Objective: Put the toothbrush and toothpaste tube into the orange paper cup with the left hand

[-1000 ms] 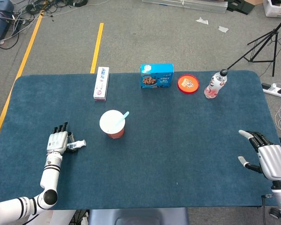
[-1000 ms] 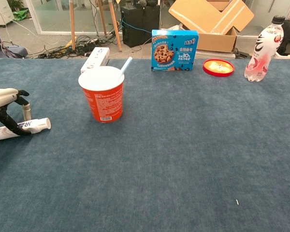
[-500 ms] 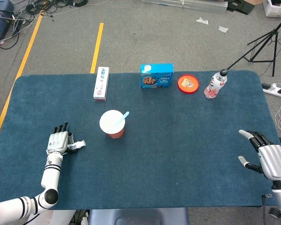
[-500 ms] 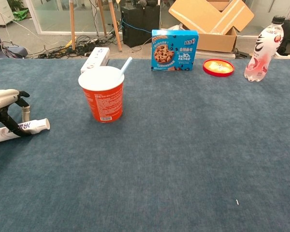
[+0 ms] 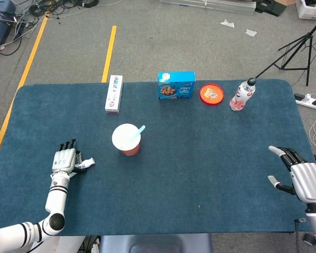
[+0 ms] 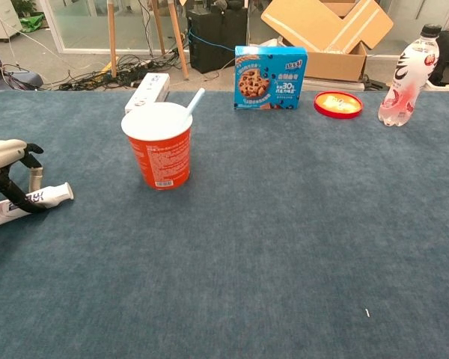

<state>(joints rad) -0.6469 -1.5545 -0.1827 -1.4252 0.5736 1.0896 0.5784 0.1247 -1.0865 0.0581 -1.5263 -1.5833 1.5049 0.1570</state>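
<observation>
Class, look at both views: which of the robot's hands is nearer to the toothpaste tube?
Left. The left hand is right over the toothpaste tube, its fingers touching it. The right hand is at the table's opposite end, far from it.

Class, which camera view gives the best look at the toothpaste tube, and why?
The chest view: the toothpaste tube lies side-on under the left hand, label visible. In the head view only its cap end peeks from beside that hand.
</observation>
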